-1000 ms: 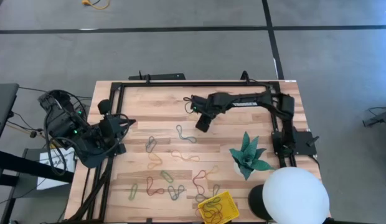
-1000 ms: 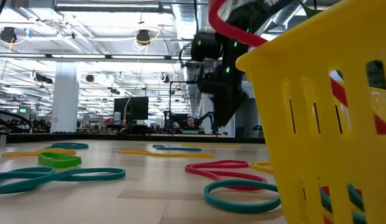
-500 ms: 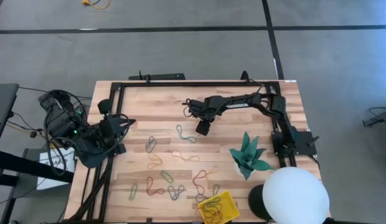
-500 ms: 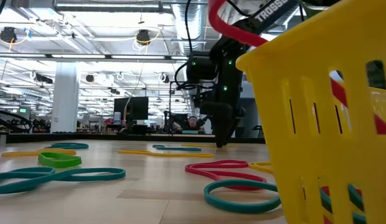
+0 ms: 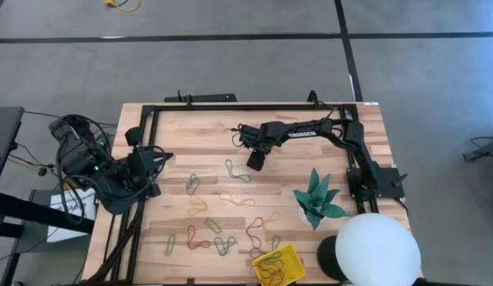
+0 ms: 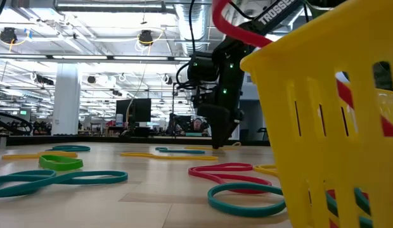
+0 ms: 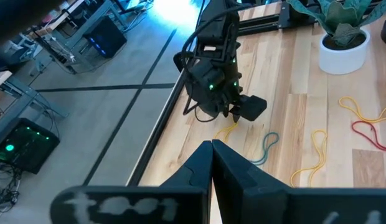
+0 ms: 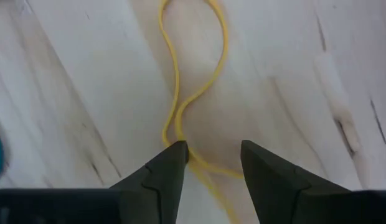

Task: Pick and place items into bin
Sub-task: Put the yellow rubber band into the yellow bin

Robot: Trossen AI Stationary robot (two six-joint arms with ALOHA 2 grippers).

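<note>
- The small square yellow plastic bin (image 5: 277,265), with slotted walls, sits at the near edge of the tabletop (image 5: 207,131); the low view fills its right side with the bin's wall (image 6: 323,126), and a red loop (image 6: 238,28) curls over the rim.
- Thin floppy rubber loops in red, green, yellow and teal (image 5: 217,230) lie scattered on the pale wood planks between the bin and the table's middle; several already lie tangled inside the bin.
- Right of them stands the teal spiky plant in a white pot, beside the big smooth white sphere (image 5: 376,253).
- The right gripper (image 5: 255,160) has shifted slightly left since half a second ago and now hangs lower over the boards, seen in the low view nearly touching the surface (image 6: 190,164).
- The right wrist view shows its target: a yellow loop (image 8: 180,93) lying flat between the parted jaws, one fingertip (image 8: 174,155) at the strand.
- The left gripper (image 7: 211,149) waits at the table's left edge, jaws pressed together, empty.
</note>
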